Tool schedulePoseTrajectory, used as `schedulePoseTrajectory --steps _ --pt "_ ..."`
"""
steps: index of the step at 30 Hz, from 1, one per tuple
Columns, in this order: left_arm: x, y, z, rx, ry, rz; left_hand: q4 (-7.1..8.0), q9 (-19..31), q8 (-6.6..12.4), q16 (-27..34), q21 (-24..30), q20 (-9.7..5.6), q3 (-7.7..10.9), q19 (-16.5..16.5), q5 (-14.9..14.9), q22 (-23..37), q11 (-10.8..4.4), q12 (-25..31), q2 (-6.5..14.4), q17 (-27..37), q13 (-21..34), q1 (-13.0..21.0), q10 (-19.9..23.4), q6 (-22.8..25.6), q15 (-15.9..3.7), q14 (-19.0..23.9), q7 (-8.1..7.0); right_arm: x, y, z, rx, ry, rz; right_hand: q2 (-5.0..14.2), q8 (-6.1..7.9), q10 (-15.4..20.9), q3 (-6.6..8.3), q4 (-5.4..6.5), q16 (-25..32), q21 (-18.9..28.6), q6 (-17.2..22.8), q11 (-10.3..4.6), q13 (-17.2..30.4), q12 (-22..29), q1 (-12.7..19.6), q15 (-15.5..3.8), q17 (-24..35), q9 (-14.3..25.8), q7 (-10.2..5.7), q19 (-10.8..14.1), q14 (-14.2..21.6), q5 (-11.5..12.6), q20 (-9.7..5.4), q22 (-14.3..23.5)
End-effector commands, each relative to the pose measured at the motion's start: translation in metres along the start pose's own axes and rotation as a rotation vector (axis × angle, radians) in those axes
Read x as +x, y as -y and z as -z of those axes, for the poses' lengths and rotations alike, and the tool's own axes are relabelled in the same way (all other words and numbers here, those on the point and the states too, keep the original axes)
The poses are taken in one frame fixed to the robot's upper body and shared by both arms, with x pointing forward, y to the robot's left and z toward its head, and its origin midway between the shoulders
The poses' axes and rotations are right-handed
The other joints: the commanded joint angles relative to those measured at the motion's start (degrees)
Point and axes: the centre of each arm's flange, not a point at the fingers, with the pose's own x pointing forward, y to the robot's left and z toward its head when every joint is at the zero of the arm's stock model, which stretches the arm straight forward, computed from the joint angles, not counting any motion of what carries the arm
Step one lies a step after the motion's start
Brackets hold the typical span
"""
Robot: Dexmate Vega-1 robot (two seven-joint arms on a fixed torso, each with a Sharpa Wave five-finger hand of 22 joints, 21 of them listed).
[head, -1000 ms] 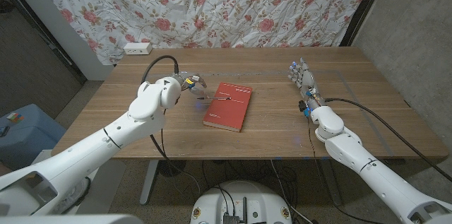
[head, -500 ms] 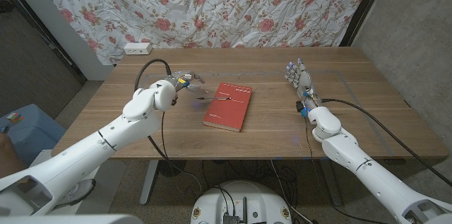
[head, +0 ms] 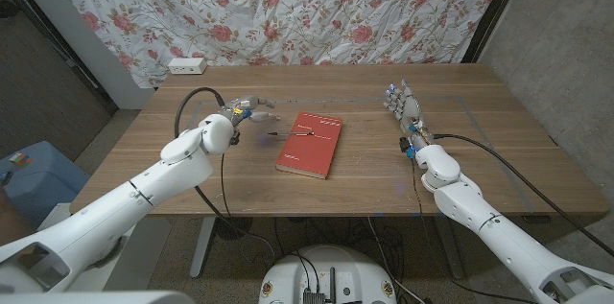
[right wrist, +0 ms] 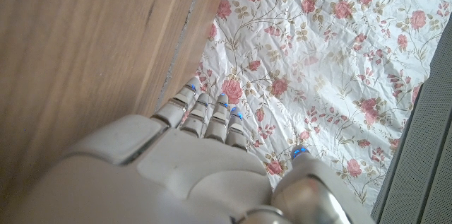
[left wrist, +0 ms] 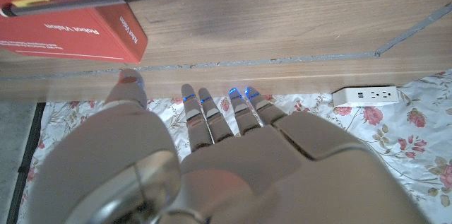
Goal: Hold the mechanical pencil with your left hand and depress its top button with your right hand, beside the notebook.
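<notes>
the mechanical pencil [head: 293, 133] lies on the red notebook [head: 311, 146], tip overhanging its edge. your left hand [head: 246, 108] is beside it, open and empty; your right hand [head: 404, 103] waits open, well apart. a clumsy pinch could roll it off.

Wooden surface [head: 365, 179], white power strip [head: 186, 65] at the surface's far left corner against a rose-print cloth backdrop [head: 288, 7], blue bin [head: 29, 184] on the floor left of the surface, dark cables [head: 518, 165] trailing over the surface's right side.
</notes>
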Motion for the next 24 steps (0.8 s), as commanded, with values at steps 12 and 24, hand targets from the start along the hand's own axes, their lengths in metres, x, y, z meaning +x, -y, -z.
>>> schedulePoseTrajectory --steps 12,24 --pt "0.010 0.024 0.032 -0.437 0.005 -0.222 0.18 0.0 -0.15 0.3 0.7 0.10 1.42 3.3 -0.2 0.3 0.98 0.3 2.2 0.2 0.0 -1.1 -1.4 -1.2 -4.42 1.1 0.51 0.011 -0.001 -0.005 0.021 0.008 0.007 0.53 0.36 0.7 -0.03 0.22 0.2 0.5 0.9 -0.07 0.1 0.5 -0.2 -0.26 0.0 0.1 0.06 0.9 0.8 -0.2 -0.37 0.1" --pt "0.016 0.046 0.041 -0.684 -0.003 -0.281 0.27 -0.1 -0.31 0.1 0.4 0.03 2.05 3.8 -0.3 0.3 1.35 0.1 3.4 0.3 -0.1 -2.0 -2.9 -2.8 -4.11 0.6 0.62 0.017 -0.002 -0.008 0.017 -0.010 0.004 0.63 0.51 1.0 0.03 0.25 0.2 0.5 1.5 0.21 0.2 0.6 -0.2 -0.35 -0.1 0.1 0.56 1.2 1.1 -0.2 -0.38 0.1"
